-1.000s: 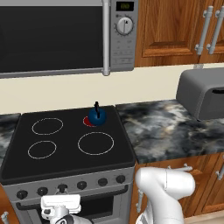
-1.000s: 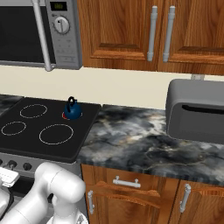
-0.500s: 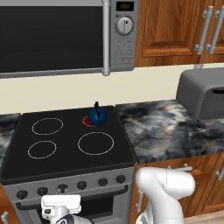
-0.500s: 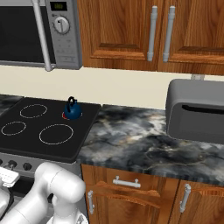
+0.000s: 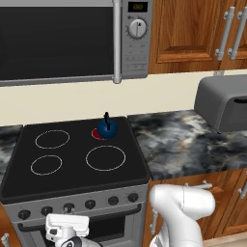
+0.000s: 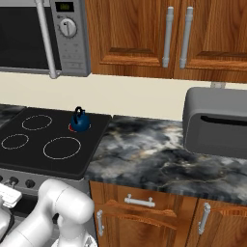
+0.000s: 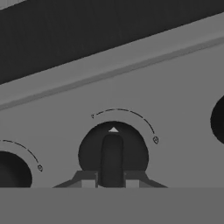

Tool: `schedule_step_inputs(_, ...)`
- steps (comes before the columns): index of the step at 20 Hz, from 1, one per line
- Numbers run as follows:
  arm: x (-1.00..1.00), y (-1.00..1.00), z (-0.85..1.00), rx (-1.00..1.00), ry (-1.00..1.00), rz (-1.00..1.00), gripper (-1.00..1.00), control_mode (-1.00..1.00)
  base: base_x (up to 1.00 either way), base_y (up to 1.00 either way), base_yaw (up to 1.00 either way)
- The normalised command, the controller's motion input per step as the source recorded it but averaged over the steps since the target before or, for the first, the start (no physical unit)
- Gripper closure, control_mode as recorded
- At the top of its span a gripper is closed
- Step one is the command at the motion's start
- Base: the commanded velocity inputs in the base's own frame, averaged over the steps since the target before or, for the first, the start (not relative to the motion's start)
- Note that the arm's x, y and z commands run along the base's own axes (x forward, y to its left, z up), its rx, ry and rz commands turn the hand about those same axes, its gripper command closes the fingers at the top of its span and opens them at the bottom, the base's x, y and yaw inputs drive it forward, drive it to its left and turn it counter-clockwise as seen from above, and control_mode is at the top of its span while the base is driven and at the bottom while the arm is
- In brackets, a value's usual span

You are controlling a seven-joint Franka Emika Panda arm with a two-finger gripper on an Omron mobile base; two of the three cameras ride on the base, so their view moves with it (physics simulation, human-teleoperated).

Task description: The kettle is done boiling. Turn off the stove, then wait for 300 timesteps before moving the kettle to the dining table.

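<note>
The small dark-blue kettle (image 5: 107, 129) (image 6: 80, 121) stands on the back right burner of the stove (image 5: 72, 169) (image 6: 29, 159). A red glow shows under the kettle. My gripper (image 7: 111, 180) is low at the stove's steel front, and the white hand (image 5: 67, 226) sits just below the knob row. In the hand view a dark round knob (image 7: 112, 153) has its upright ridge between my fingertips (image 7: 87, 180), which press on both its sides. A small white triangle mark sits at the knob's top. The dining table is out of view.
A steel microwave (image 5: 72, 41) (image 6: 43, 34) hangs over the stove. A marbled counter (image 5: 178, 140) (image 6: 144, 154) to the right carries a grey box-shaped appliance (image 5: 224, 101) (image 6: 217, 120). More dark knobs (image 7: 13, 173) flank the gripped one. Wooden cabinets stand above and below.
</note>
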Motion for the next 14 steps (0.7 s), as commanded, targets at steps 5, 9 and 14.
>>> schedule_step_inputs(5,-0.01,0.00,-0.12,0.16,0.00,0.00,1.00,-1.00,0.00,0.00,0.00)
schedule_step_inputs(9,0.00,0.00,-0.14,0.20,0.00,0.00,1.00,-1.00,0.00,0.00,0.00)
schedule_step_inputs(14,-0.03,0.00,-0.16,0.20,-0.05,0.00,1.00,-1.00,0.00,0.00,0.00)
